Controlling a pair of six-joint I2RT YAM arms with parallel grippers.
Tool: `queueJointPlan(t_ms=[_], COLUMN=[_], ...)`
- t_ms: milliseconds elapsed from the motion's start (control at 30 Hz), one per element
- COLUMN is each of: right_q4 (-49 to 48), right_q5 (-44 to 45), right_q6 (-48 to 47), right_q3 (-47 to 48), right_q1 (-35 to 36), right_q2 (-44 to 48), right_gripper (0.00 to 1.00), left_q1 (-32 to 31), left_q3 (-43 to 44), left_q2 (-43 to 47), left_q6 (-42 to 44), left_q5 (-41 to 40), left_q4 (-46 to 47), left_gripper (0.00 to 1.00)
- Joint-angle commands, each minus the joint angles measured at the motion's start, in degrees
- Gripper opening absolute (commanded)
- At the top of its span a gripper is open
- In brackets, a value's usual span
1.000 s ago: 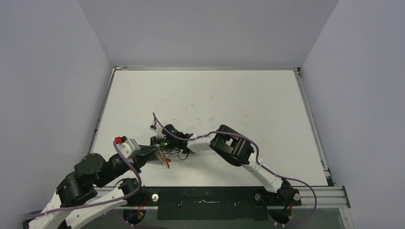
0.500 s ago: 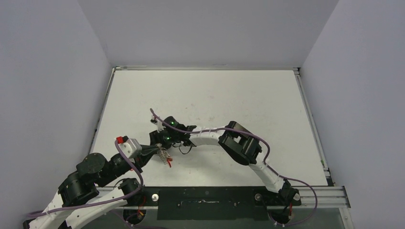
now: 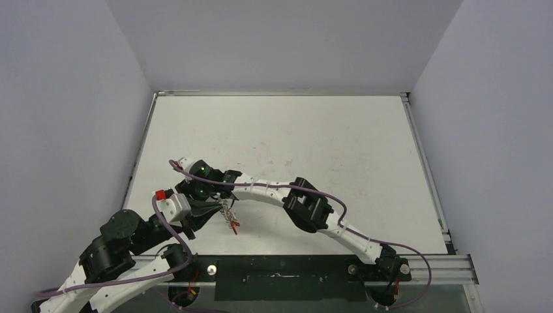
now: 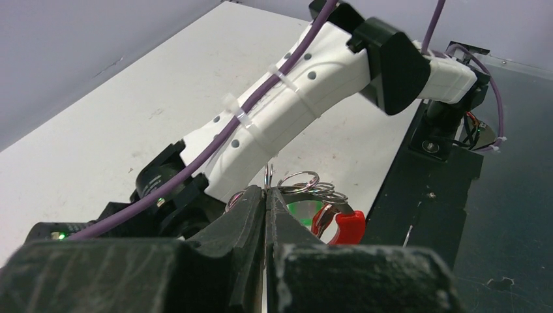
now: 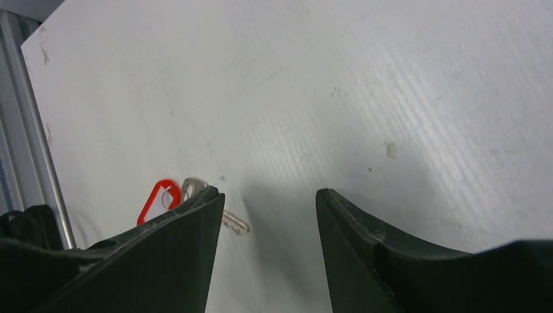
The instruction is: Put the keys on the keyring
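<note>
I am seeing the left gripper (image 4: 266, 203) pressing its jaws together on the thin wire of the keyring (image 4: 301, 184). The keyring is hanging just past the fingertips at 1 o'clock in the wrist view, with its red plastic piece (image 4: 343, 225) dangling at 3 o'clock. The right gripper (image 5: 270, 225) is hovering over the table (image 5: 391, 78), jaws apart and gripping nothing. A silver key (image 5: 193, 186) with a red tag (image 5: 156, 201) is lying on the table at 9 o'clock, partly behind one finger.
</note>
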State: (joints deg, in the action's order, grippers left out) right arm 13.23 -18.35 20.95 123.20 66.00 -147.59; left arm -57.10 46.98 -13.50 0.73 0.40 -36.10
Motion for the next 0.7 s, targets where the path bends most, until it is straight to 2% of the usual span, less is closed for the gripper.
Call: queueJointPlan(t_ms=[0,100,300,667], right_q4=[12.1,13.3,13.1,24.2], right_q5=[1.9,0.0,-1.7,12.0], right_q6=[-4.1,-5.0,-6.2,-12.4], right_q3=[11.3,15.2,12.0,13.8], right_q1=[0.6,1.5,4.3,8.6], right_q2=[-9.2,-11.3,-10.5,-11.1], right_gripper=[0.55,0.54,0.50,0.43], left_q1=[0.4,0.4,0.4,0.4], left_q3=[1.7,1.2,0.4,-0.8], left_q2=[0.2,0.9,1.7,2.5], left_q6=[0.2,-0.1,-0.4,-0.5], left_q5=[2.7,3.1,2.6,2.9], left_q4=[5.6,6.3,6.1,7.3], left_gripper=[0.00,0.00,0.00,0.00])
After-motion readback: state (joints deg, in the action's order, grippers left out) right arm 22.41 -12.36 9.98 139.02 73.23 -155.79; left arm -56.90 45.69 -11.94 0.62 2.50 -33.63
